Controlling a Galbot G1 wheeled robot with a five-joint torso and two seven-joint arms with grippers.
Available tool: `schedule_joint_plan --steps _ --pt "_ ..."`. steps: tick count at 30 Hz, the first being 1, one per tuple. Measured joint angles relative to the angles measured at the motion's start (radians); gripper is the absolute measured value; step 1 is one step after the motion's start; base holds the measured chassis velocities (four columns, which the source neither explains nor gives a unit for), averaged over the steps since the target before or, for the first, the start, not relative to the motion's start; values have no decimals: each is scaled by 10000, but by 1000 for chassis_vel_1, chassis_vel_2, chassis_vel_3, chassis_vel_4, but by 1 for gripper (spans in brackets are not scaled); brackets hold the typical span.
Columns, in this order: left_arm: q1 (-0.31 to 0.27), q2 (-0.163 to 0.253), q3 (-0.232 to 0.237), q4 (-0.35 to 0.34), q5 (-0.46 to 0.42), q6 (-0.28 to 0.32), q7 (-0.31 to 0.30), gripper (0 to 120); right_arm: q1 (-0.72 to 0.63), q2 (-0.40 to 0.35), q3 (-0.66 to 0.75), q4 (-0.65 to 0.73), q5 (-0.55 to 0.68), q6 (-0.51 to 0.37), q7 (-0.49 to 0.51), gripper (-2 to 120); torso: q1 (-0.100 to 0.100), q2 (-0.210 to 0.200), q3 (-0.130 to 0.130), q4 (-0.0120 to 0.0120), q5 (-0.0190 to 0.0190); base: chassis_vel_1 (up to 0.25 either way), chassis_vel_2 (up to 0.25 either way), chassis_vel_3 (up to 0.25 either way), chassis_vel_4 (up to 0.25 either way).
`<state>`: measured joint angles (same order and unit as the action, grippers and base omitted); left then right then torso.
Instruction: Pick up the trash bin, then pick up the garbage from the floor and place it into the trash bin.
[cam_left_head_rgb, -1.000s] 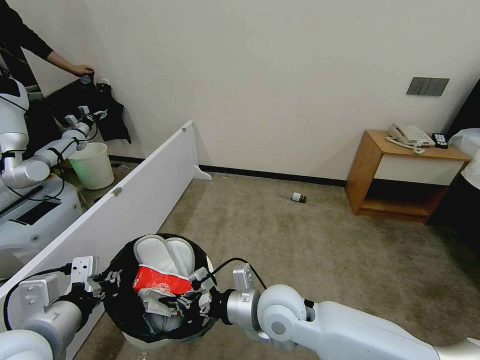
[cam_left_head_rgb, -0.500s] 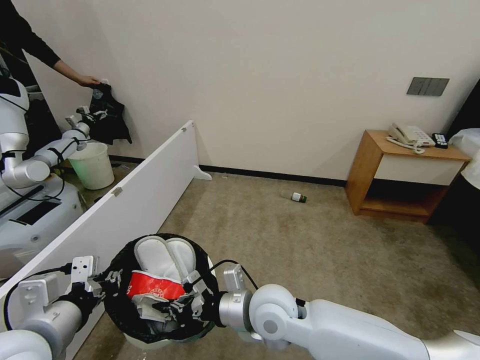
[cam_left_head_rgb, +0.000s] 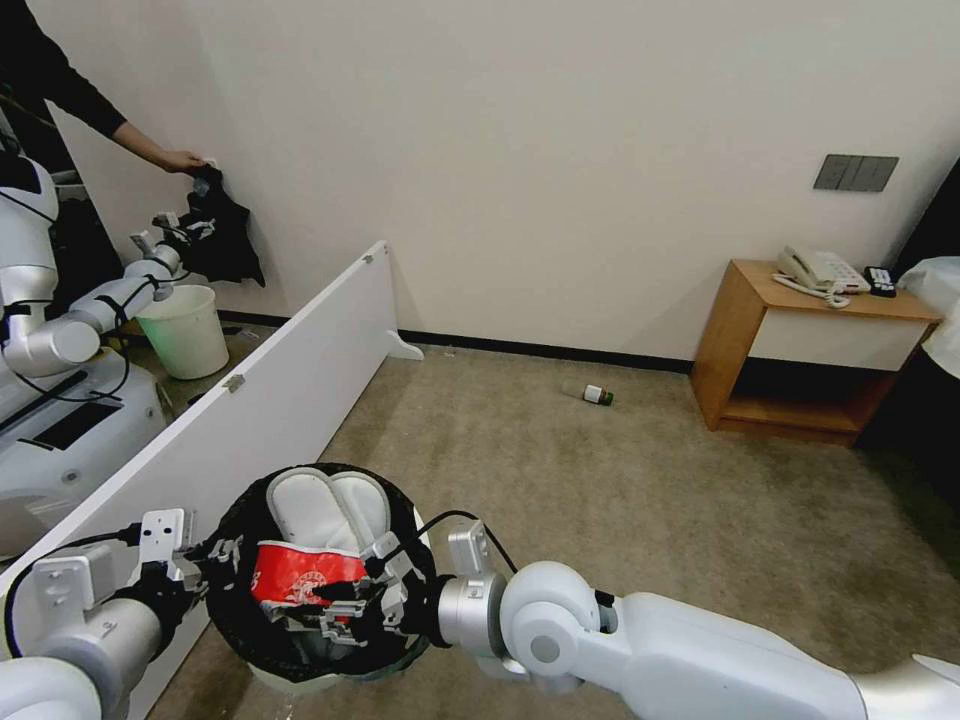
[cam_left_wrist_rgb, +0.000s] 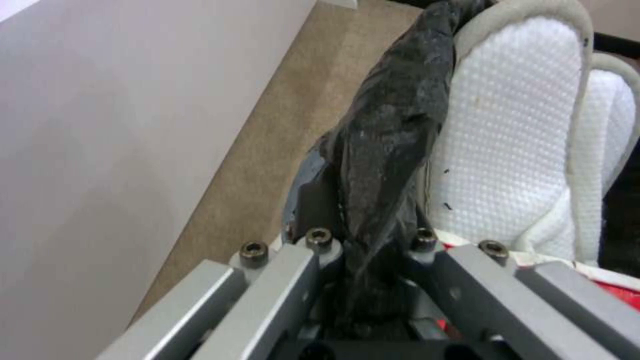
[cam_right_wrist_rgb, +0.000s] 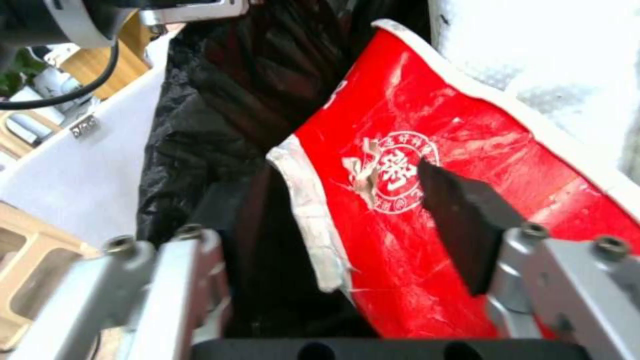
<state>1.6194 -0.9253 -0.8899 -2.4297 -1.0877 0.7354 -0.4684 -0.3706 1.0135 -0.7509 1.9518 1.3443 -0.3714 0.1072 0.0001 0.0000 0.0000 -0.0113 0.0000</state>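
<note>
The trash bin (cam_left_head_rgb: 232, 610), lined with a black bag, hangs at the lower left. My left gripper (cam_left_head_rgb: 212, 562) is shut on its rim. In the left wrist view the bag-covered rim (cam_left_wrist_rgb: 387, 150) is pinched between my left gripper's (cam_left_wrist_rgb: 367, 245) fingers. Two white slippers (cam_left_head_rgb: 325, 505) stand inside the bin. My right gripper (cam_left_head_rgb: 352, 600) is over the bin's mouth, open. A red-and-white packet (cam_left_head_rgb: 305, 580) lies loose between its spread fingers. In the right wrist view the packet (cam_right_wrist_rgb: 413, 225) leans on one pad (cam_right_wrist_rgb: 460, 220). A green-capped bottle (cam_left_head_rgb: 597, 394) lies on the floor (cam_left_head_rgb: 600, 500) by the far wall.
A white partition board (cam_left_head_rgb: 270, 390) runs along my left. Behind it are another robot, a pale bucket (cam_left_head_rgb: 185, 330) and a person's hand holding a black bag. A wooden bedside table (cam_left_head_rgb: 800, 350) with a phone stands at the right wall. Open carpet lies ahead.
My right gripper has opened over the bin's mouth, and the red-and-white packet is about where it was. My left gripper keeps its hold on the rim.
</note>
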Motion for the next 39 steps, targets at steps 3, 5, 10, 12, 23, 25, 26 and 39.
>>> schedule_joint_plan --steps 3,5,10,12,23,25,26,39 --pt "-4 0 0 16 0 0 -2 4 20 -71 31 96 -3 10 -24 74 0 0 0 0 0 0 0 0 0" --pt "-5 12 -5 24 -1 -1 -5 4 35 -183 88 202 -42 24 -89 85 0 0 0 1 0 0 0 0 0" --pt "-5 22 -6 38 -1 0 -11 4 50 -340 185 419 -68 84 -206 98 -1 0 0 1 0 0 0 0 0" --pt "1 18 -6 45 1 0 -13 4 49 -398 231 515 -82 135 -271 99 0 0 0 0 0 0 0 0 0" --pt "47 -103 57 153 139 0 -69 4 -691 -842 884 1088 -723 1282 -699 100 0 0 0 0 1 0 0 0 0" --pt "58 -105 55 172 162 0 -68 4 -764 -940 1009 1194 -850 1591 -697 100 -1 0 0 1 0 0 0 0 0" --pt "57 -105 46 177 162 0 -67 4 -807 -1004 1121 1271 -880 1752 -692 100 0 0 0 1 0 0 0 0 0" --pt "-17 -228 67 337 259 -1 -18 4 -1953 -1326 3960 1546 -1649 2735 -323 100 0 0 -1 4 0 0 0 0 0"
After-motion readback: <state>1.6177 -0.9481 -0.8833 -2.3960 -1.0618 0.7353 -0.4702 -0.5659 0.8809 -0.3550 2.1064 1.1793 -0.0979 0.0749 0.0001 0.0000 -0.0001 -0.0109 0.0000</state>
